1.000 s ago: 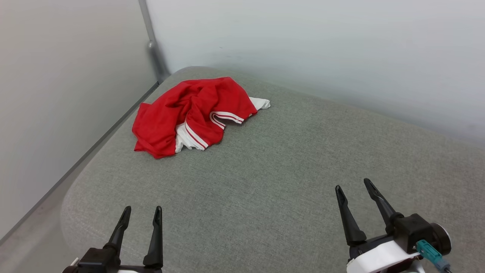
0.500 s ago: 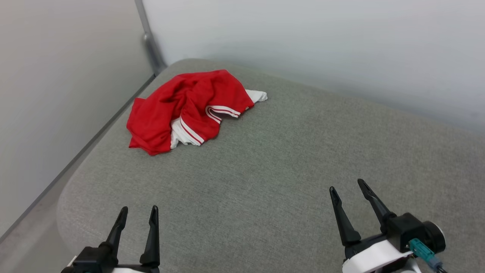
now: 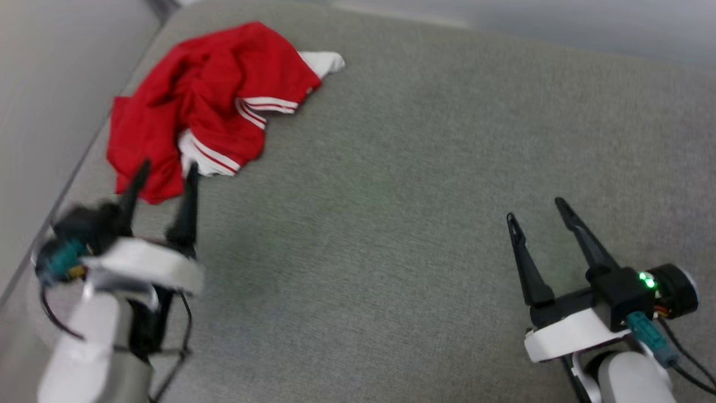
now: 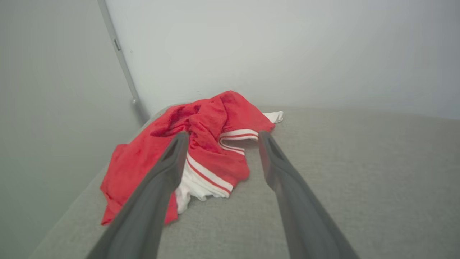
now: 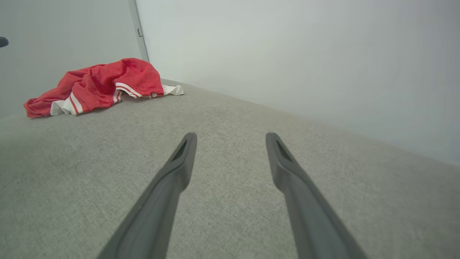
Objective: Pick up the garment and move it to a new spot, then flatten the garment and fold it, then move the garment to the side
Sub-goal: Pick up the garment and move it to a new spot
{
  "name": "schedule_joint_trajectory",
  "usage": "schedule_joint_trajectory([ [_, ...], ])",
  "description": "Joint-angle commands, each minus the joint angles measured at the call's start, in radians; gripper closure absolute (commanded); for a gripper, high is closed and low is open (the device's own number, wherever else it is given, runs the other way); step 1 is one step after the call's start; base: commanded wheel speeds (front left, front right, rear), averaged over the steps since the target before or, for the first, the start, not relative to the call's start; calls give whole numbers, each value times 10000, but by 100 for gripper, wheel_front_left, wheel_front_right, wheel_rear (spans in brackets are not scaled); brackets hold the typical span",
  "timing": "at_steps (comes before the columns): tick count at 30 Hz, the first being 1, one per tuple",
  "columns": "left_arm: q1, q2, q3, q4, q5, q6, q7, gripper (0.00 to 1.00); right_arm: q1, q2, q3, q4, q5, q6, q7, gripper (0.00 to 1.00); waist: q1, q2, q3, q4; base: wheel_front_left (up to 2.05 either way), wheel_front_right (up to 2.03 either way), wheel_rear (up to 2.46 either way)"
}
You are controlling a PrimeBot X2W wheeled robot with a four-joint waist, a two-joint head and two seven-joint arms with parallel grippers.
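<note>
The garment (image 3: 196, 106) lies crumpled on the grey cushion near its far left corner: red cloth with white sleeve parts and red-white striped trim. Its lettering is hidden in the folds. My left gripper (image 3: 168, 170) is open, its fingertips just short of the garment's near edge, nothing between them. In the left wrist view the garment (image 4: 212, 151) sits right ahead of the spread fingers (image 4: 169, 169). My right gripper (image 3: 536, 209) is open over bare cushion at the right, far from the garment (image 5: 97, 86).
The grey fabric cushion (image 3: 391, 168) has a rounded left edge (image 3: 67, 179) beside a pale wall panel (image 3: 45, 84). Another pale wall (image 5: 287, 54) runs along the back, with a metal post (image 4: 124, 72) in the corner behind the garment.
The head camera has tilted down, shifting the whole picture. My left arm has reached forward to the garment's near edge. The right gripper has come slightly forward, too. The garment lies as before.
</note>
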Motion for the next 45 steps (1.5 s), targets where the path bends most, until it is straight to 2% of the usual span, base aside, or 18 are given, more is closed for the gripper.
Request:
schedule_joint_trajectory([
  [1,-620,261,-262,171,-370,6,299,0,-258,-108,-62,-196,-80,-5,45,0,-1,0,1084,-708,0,0,0],
  [8,-3385,2956,-1297,1331,-2135,15,3327,0,-560,-325,-313,-933,-79,-3,179,0,-1,0,2427,-1413,0,0,0],
  [13,-4751,4341,-2061,1893,-3766,15,5789,0,-739,-364,-291,-1175,-211,-3,126,0,-1,0,3132,-1850,0,0,0],
  [17,-5399,5007,-2480,2090,-5432,15,7633,0,-817,-299,-285,-1113,-226,-5,60,0,-1,0,3486,-2111,0,0,0],
  [21,-5643,5516,-2718,2149,-6759,14,8809,0,-884,-250,-269,-962,-242,-9,-10,0,-1,0,3727,-2319,0,0,0],
  [24,-5664,5777,-2994,2124,-7318,14,9325,0,-925,-225,-277,-830,-292,-11,-62,0,-1,0,3848,-2447,0,0,0],
  [28,-5503,5847,-3473,2061,-7812,2,9696,0,-946,-211,-317,-682,-322,-11,-84,0,-1,0,3902,-2543,0,0,0],
  [29,-5492,5844,-3586,1999,-7928,-1,9659,46,-940,-205,-326,-651,-331,-11,-101,0,-1,0,3896,-2556,0,0,0],
  [30,-5475,5814,-3657,1955,-8055,-9,9599,100,-926,-198,-331,-605,-344,-12,-116,0,-1,0,3866,-2565,0,0,0],
  [35,-5481,6001,-3843,1817,-8106,-8,8822,100,-943,-153,-305,-494,-396,-11,-157,0,-1,0,3605,-2612,0,0,0],
  [40,-5453,6416,-4403,1268,-7972,1,7059,100,-919,-27,-245,-266,-342,-6,-229,0,-1,0,2716,-2710,0,0,0],
  [41,-5453,6416,-4403,1268,-7972,1,7059,100,-919,-27,-245,-266,-342,-6,-229,0,-1,0,2716,-2710,0,0,0],
  [42,-5349,6597,-4749,974,-7802,1,6309,100,-885,16,-279,-165,-304,-6,-245,0,-1,0,2325,-2776,0,0,0],
  [45,-5237,6766,-5266,620,-7602,1,5172,100,-841,70,-334,-7,-244,-6,-263,0,-1,0,1680,-2893,0,0,0],
])
